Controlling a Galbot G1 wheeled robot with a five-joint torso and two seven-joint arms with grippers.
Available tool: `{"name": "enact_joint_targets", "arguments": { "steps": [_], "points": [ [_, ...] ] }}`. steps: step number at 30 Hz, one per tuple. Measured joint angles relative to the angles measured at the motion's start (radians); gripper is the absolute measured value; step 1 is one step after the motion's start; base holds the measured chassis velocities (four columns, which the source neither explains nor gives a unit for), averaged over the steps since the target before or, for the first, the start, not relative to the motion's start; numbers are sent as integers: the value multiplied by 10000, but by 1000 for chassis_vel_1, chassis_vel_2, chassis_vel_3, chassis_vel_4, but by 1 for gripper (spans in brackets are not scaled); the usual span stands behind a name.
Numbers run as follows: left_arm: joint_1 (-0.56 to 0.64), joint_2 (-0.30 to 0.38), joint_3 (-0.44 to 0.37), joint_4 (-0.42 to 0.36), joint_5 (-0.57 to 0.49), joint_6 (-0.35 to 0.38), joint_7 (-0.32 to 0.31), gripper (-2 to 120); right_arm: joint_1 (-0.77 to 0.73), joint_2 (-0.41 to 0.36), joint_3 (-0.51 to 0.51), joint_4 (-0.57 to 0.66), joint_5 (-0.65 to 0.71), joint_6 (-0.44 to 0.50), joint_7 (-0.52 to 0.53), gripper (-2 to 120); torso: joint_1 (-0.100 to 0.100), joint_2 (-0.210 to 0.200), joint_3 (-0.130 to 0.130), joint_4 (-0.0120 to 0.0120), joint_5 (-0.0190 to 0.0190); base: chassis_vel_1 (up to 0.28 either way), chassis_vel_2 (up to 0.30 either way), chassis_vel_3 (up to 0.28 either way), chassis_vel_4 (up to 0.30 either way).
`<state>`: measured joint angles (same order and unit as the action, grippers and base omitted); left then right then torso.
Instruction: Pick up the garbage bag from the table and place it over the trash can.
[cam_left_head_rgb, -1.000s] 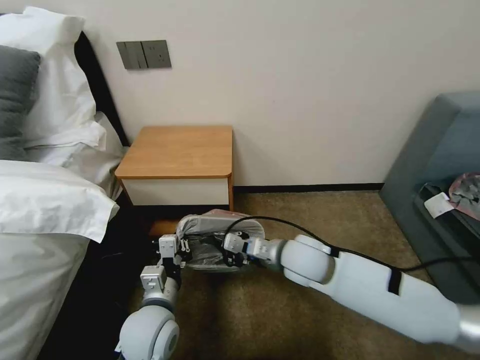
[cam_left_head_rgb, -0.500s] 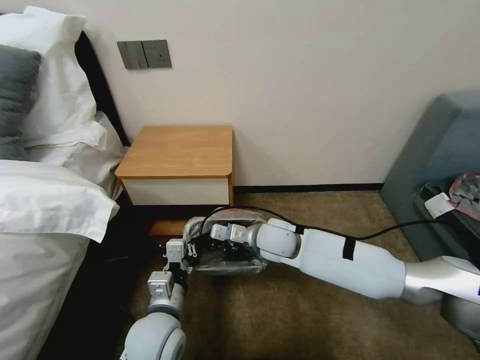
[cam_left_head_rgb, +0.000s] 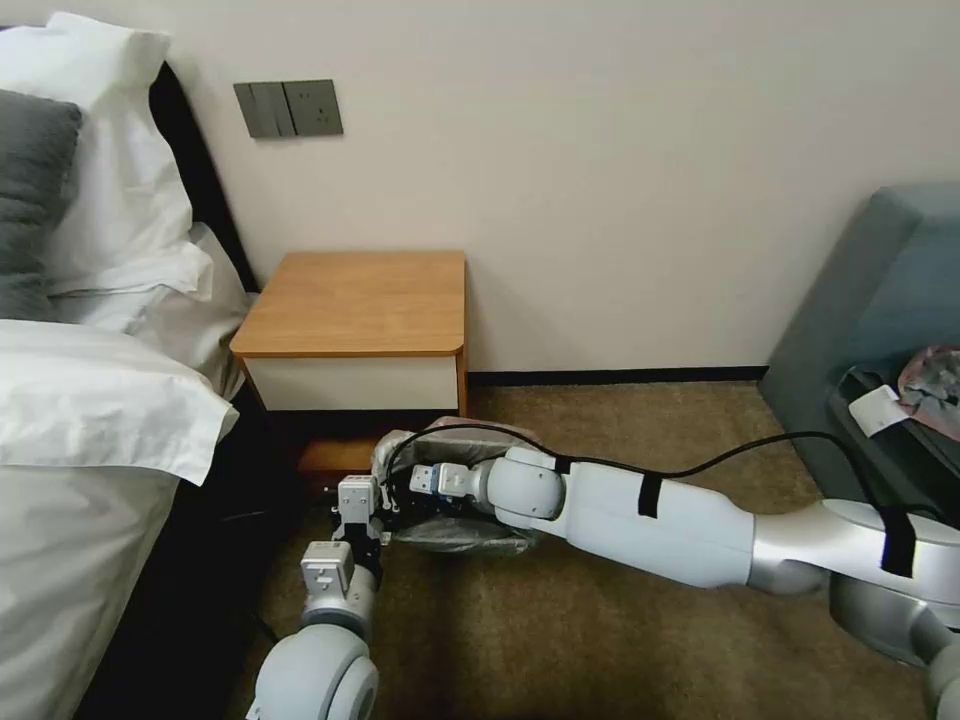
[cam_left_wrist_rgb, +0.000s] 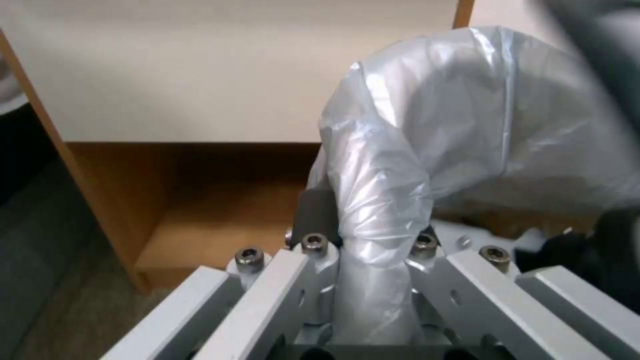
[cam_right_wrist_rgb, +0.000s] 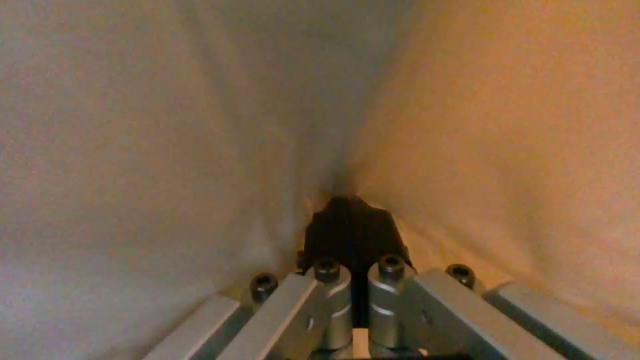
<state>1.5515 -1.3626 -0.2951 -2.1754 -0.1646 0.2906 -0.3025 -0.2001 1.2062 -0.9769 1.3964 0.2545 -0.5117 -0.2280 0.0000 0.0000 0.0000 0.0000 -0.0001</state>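
Desk (cam_left_head_rgb: 355, 300) stands against the wall w/ a bare top. Just in front on the carpet, trash can (cam_left_head_rgb: 470, 545) is mostly wrapped by the garbage bag (cam_left_head_rgb: 450, 432). Left tool (cam_left_wrist_rgb: 373, 260) is clamped on a gathered fold of bag at the can's near-left corner. Right tool (cam_right_wrist_rgb: 353, 250) is pressed together, deep inside the bag. Risks, imo: right arm pushing further could tear the thin film or tip the can; tension could yank the fold from the left tool.

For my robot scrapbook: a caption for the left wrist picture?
Left end effector pinching a fold of the garbage bag by the table.
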Motion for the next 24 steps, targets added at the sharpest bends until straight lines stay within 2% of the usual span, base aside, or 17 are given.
{"name": "enact_joint_targets", "arguments": {
  "steps": [9, 13, 18, 24],
  "points": [
    [28, -28, -52, -4, 5, 4, 7, 6, -80, 124, -7, -185, -82, 69, 2, 0, 0, 0, 0, 1, 1, 0, 0, 0, 0],
    [-2, -59, -75, 156, 9, 11, -4, 6, -86, -48, 85, 248, 137, 27, 244, 0, 0, 0, 0, 1, 1, 0, 0, 0, 0],
    [-79, -69, -232, 324, -49, 92, -90, 6, -133, -725, 168, 1932, 636, -236, 640, 0, 0, 0, 0, 1, 1, 0, 0, 0, 0],
    [-129, -31, -392, 379, -215, 181, -186, 6, -557, -1373, 549, 3160, 593, -251, 722, 0, 0, 0, 0, 1, 2, 0, 0, 0, 0]
  ]
}}
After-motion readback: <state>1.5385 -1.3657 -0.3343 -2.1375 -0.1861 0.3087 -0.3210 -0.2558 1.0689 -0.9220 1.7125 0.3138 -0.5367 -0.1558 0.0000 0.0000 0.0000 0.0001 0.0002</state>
